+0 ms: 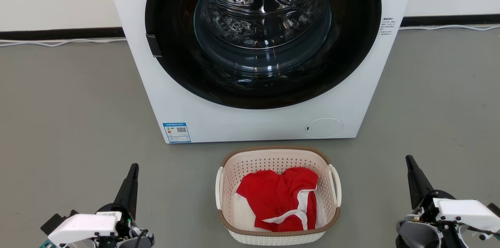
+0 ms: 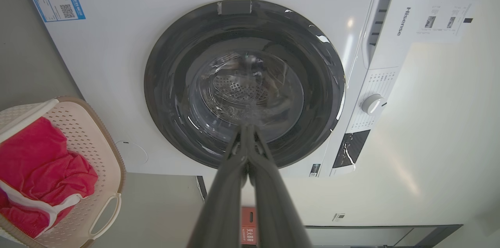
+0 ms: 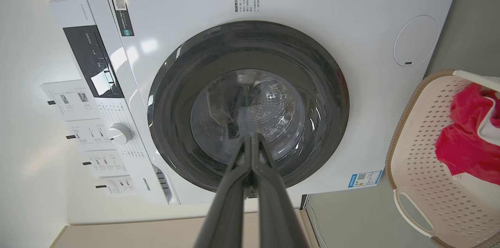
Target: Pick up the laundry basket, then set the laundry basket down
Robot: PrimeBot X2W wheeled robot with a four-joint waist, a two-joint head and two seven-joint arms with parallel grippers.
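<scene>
The laundry basket (image 1: 278,159) stands on the grey floor just in front of the washing machine, cream-white and perforated with a brown rim and a white loop handle on each side. A red and white garment (image 1: 281,197) lies inside it. My left gripper (image 1: 134,166) hangs at the lower left, well left of the basket, fingers pressed together and holding nothing. My right gripper (image 1: 408,159) sits at the lower right, well right of the basket, likewise shut and empty. The left wrist view has the basket (image 2: 111,154) at its left edge; the right wrist view has the basket (image 3: 414,142) at its right edge.
A big white front-loading washing machine (image 1: 203,115) with a dark round door (image 1: 261,29) stands directly behind the basket. White cables (image 1: 58,41) run along the wall base. Bare grey floor (image 1: 70,123) lies to both sides of the basket.
</scene>
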